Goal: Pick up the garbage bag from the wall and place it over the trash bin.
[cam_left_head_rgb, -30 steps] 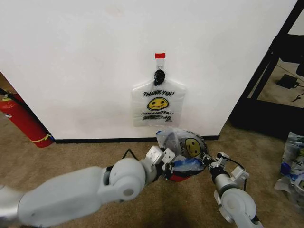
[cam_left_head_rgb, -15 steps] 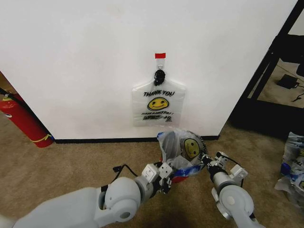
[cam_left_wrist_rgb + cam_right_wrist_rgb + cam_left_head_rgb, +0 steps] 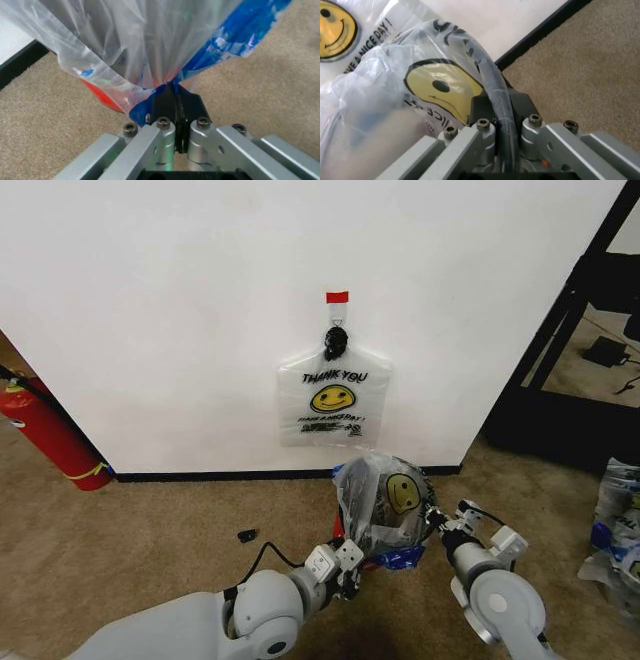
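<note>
The garbage bag, thin white plastic with a yellow smiley, is draped over the small dark trash bin on the carpet below the wall. My left gripper is at the bin's near side, shut on the bag's blue-taped handle. The left wrist view has its jaws pinching the plastic beside the bin's red base. At the bin's right side my right gripper is shut on the bag. In the right wrist view the plastic-covered black rim runs between its fingers.
A second smiley bag hangs from the black hook under red tape. A red fire extinguisher leans at left. A black shelf frame and a clear sack are at right. A small black piece lies on the carpet.
My left arm has drawn back toward me and lower, pulling the bag's near side down over the bin. The small black piece on the carpet has come into sight. The right gripper has barely moved.
</note>
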Robot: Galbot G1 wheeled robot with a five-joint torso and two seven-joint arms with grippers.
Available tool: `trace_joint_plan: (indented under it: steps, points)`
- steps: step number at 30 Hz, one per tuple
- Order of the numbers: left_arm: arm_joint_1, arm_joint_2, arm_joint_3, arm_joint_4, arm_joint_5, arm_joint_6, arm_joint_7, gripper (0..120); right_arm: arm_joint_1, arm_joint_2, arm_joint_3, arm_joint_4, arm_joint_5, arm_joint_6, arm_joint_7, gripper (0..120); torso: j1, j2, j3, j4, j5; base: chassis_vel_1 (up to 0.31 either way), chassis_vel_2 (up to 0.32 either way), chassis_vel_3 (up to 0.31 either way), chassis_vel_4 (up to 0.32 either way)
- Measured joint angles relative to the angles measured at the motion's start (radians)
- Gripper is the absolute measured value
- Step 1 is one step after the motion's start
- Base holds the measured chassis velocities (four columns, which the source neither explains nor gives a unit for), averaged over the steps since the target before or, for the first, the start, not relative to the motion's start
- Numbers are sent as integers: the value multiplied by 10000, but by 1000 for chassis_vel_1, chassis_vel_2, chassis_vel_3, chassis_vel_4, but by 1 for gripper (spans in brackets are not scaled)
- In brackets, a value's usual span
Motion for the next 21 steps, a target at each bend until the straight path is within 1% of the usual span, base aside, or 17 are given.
trace_joint_plan:
  steps: [6,11,12,16,17,18,19,21]
  points:
    - [182,-59,-237,218,50,-59,60,0,-172,-44,-21,134,-9,-40,-96,0,0,-1,1,0,0,0,0,0,0]
    - [543,179,-648,-221,-7,-26,96,0,-121,-52,-16,64,-119,25,-302,0,0,0,0,2,0,0,0,0,0]
    - [636,258,-765,-371,-17,29,96,3,-103,-54,-5,35,-142,42,-329,0,0,0,0,3,0,0,0,0,0]
    - [979,709,-1286,-1033,-22,238,103,22,-19,-90,64,-107,-245,126,-444,0,0,0,0,1,0,0,0,0,0]
    - [1003,746,-1331,-1074,-22,250,108,23,-7,-95,71,-124,-253,132,-453,0,-1,0,0,1,0,0,0,0,0]
    - [1120,924,-1522,-1276,-23,294,138,27,38,-116,99,-186,-271,157,-468,0,0,0,0,1,0,0,0,0,0]
    - [1120,924,-1522,-1276,-23,294,138,27,38,-116,99,-186,-271,157,-468,0,0,0,0,1,0,0,0,0,0]
    - [1243,1123,-1684,-1476,-20,319,185,36,80,-143,121,-228,-275,181,-475,0,0,0,0,1,-1,0,0,0,0]
